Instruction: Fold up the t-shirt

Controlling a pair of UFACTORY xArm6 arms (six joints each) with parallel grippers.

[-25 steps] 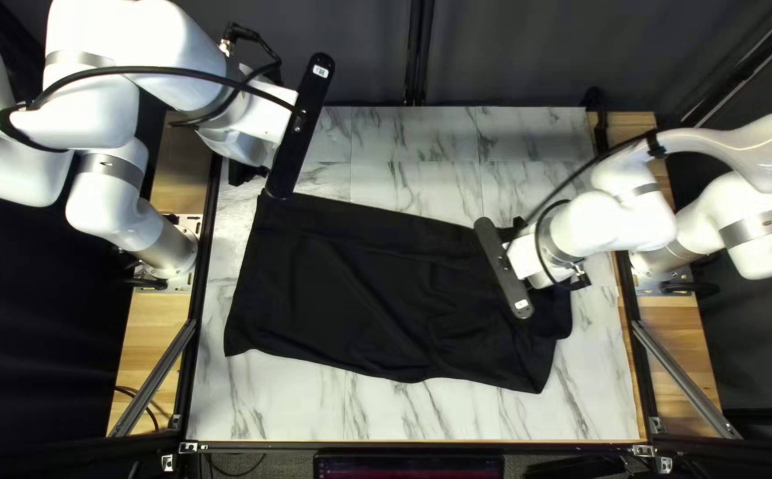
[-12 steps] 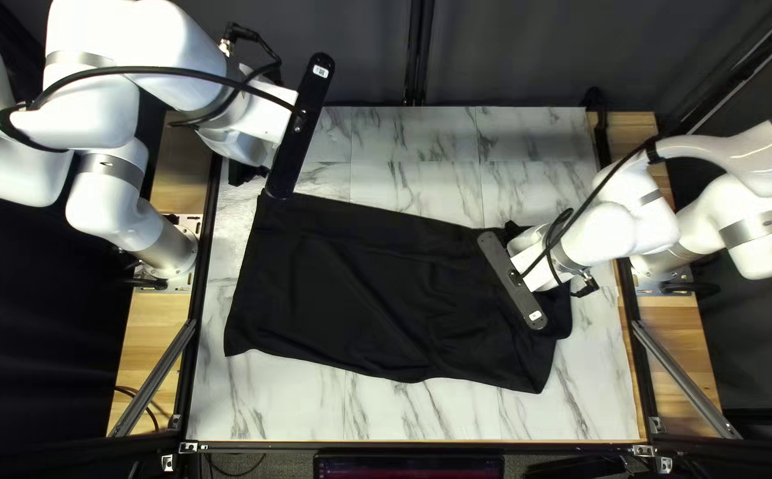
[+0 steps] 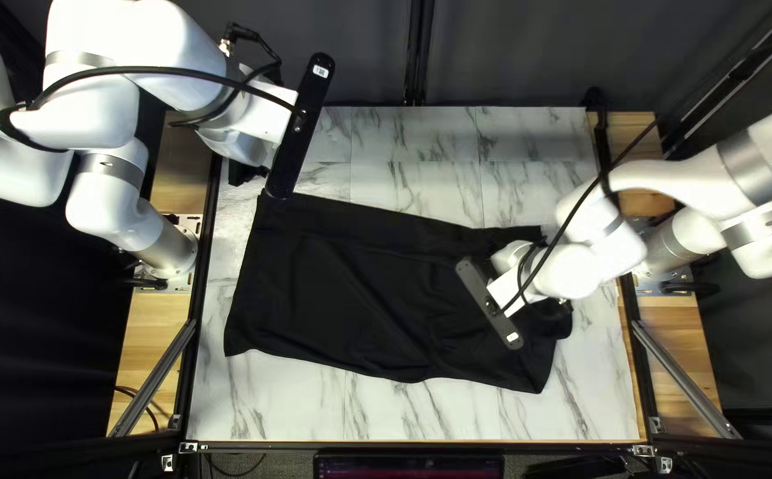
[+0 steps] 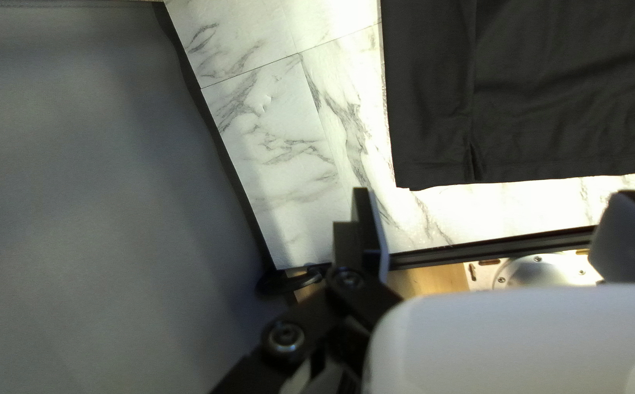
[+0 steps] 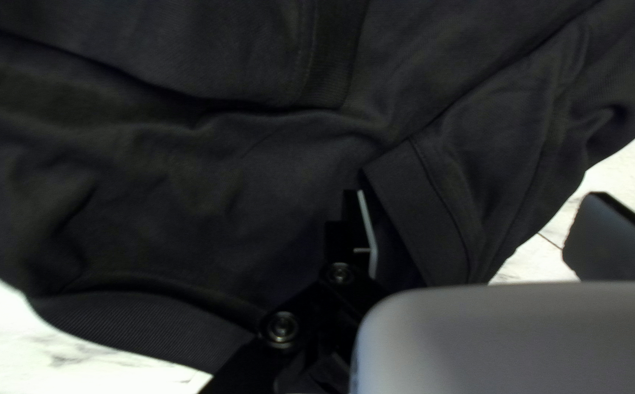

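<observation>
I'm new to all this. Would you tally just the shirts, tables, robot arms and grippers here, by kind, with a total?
Shirts: 1, a black T-shirt
Tables: 1, a marble-patterned table
Robot arms: 2, left arm and right arm
Grippers: 2, left gripper and right gripper
Total: 6

Passage: above low-lying T-shirt point(image 3: 359, 284), between left tool point(image 3: 248, 170) and right tool point(image 3: 512, 255). Obstacles: black rail point(image 4: 492, 247) beneath left tool; grey curtain point(image 4: 98, 182) beside it, past tabletop point(image 4: 281, 160) edge; black bar point(image 3: 489, 303) beside right tool; cable point(image 3: 572, 224) looping above.
</observation>
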